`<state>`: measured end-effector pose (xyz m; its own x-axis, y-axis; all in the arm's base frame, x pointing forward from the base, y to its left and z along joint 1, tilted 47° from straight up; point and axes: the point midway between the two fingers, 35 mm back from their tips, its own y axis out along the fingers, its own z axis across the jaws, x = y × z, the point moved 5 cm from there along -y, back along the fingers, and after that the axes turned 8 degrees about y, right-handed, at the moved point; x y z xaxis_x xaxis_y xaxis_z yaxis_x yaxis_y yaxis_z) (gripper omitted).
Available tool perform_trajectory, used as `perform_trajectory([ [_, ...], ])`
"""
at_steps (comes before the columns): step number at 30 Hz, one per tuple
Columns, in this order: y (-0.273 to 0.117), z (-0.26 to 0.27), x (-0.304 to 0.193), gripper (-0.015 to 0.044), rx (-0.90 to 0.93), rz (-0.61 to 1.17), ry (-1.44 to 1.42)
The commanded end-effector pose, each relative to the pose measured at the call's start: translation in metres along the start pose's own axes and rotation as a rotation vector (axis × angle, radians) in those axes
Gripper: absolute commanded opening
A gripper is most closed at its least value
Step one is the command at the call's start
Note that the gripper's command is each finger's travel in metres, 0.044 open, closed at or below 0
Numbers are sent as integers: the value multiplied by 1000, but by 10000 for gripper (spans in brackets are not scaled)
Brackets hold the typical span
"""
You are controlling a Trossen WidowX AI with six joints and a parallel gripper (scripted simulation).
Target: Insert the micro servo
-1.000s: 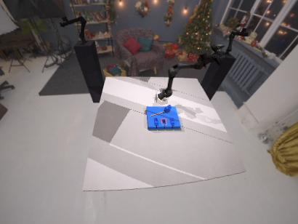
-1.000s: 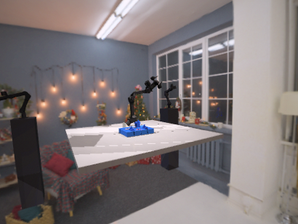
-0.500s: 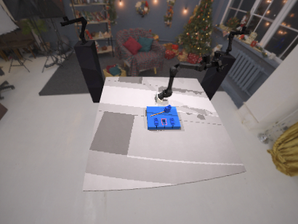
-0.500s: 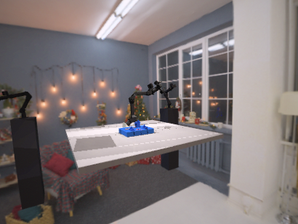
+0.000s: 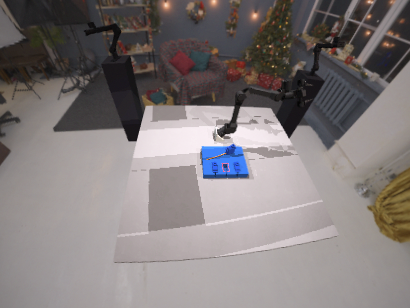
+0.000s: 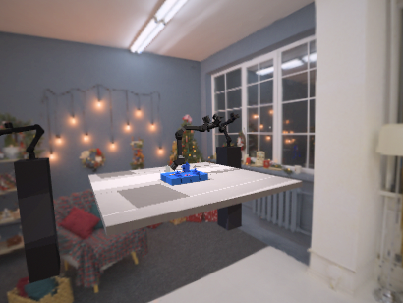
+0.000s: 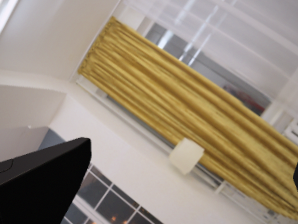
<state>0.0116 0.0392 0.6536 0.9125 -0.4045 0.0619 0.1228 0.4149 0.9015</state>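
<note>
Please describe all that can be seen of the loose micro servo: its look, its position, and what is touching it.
The micro servo is a small blue block lying on the rear part of the blue deck, behind the row of pockets and the pink-marked pocket. A thin orange cable trails from it to the left across the deck. Only the deck touches it; the open gripper is far off, raised. Finer parts are too small to tell.

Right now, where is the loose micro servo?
In the top view the micro servo lies on the blue deck near its far right corner, cable trailing left, behind the pink-marked pocket; the hand is nowhere near it.
</note>
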Motion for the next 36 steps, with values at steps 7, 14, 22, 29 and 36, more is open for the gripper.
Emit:
perform_trajectory([
  [7, 6, -45, 1, 440, -137, -14, -101],
  [14, 7, -82, 9, 440, -259, -41, -200],
  [22, 5, -115, 22, 440, -380, -67, -286],
  [29, -1, -145, 36, 440, -499, -78, -367],
  [36, -13, -178, 59, 440, -642, -114, -450],
])
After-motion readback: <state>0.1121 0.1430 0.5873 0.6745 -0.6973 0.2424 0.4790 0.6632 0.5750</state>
